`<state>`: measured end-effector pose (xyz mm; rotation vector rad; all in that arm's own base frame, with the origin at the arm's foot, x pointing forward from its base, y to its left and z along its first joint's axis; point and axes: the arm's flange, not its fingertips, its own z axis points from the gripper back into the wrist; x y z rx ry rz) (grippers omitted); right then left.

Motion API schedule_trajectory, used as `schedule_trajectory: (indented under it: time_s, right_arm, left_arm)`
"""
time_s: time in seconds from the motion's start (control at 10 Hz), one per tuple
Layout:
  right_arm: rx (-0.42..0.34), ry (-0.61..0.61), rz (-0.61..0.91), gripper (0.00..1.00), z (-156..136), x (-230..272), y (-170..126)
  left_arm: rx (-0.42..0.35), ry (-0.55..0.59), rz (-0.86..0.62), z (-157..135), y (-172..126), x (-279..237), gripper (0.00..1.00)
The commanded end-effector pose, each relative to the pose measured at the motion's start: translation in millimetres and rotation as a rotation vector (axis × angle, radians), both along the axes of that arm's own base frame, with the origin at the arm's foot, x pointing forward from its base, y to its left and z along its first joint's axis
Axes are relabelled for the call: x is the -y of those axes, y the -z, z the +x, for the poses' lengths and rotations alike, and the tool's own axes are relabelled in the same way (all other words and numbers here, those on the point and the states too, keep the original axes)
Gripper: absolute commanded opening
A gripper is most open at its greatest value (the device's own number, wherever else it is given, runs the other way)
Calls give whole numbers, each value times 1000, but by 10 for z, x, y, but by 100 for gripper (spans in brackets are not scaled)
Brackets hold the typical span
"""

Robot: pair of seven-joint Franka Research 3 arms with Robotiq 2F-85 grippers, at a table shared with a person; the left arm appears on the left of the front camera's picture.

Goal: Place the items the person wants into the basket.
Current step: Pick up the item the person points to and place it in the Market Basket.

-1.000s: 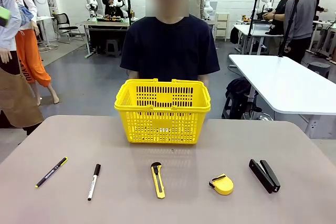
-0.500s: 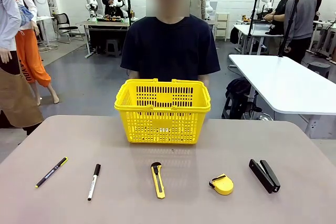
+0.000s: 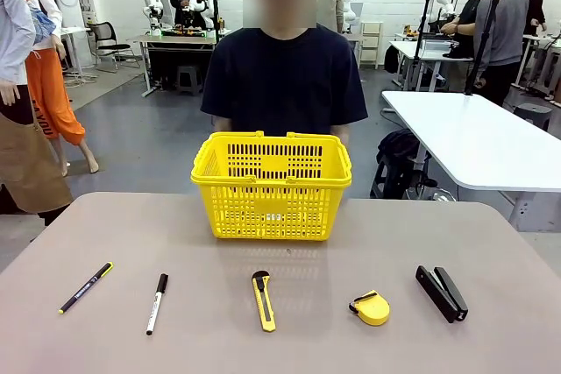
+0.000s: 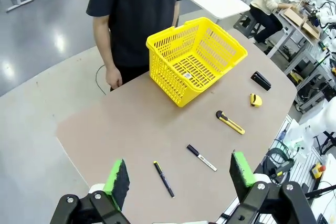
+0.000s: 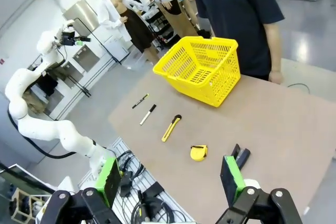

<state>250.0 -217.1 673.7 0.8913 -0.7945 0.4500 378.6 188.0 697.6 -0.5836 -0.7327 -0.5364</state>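
Two robot grippers hover over a shared worktop while a person in a dark navy T-shirt stands at its far side, directly behind a bright yellow basket. The left gripper hangs high above the robot's own edge of the worktop and is angled down across it. Its green-padded fingers are spread wide with nothing between them. The right gripper is posed the same way on the opposite side, released and carrying nothing. The basket stands upright at the far middle of the worktop, close to the person. Nearer the robot, five things lie flat in a row, each well apart from its neighbour and all outside the basket. From the robot's left they are a black pen with a yellow tip, the white marker with its black cap, the yellow utility knife in line with the basket's middle, the tape measure, and a black stapler. The person's arms hang straight down. The person's right hand is loosely curled beside the worktop's far edge, and the person's left hand hangs the same way at the other hip.
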Motion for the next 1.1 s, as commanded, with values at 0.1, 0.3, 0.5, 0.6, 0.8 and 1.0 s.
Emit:
schedule_trajectory:
  time_s: [0.1,0.3,0.5,0.6,0.8,1.0]
  right_arm:
    - [23,-4,15,100,-31,28,20]
    - [23,-4,15,100,-31,28,20]
    - [23,-4,15,100,-31,28,20]
    - [23,-4,15,100,-31,28,20]
    - [23,-4,15,100,-31,28,20]
    - [23,-4,15,100,-31,28,20]
  left_arm:
    - [3,13,-6,11,4,19,100]
    - [3,13,-6,11,4,19,100]
    - [3,13,-6,11,4,19,100]
    - [3,13,-6,11,4,19,100]
    - [3,13,-6,11,4,19,100]
    - [3,13,-6,11,4,19,100]
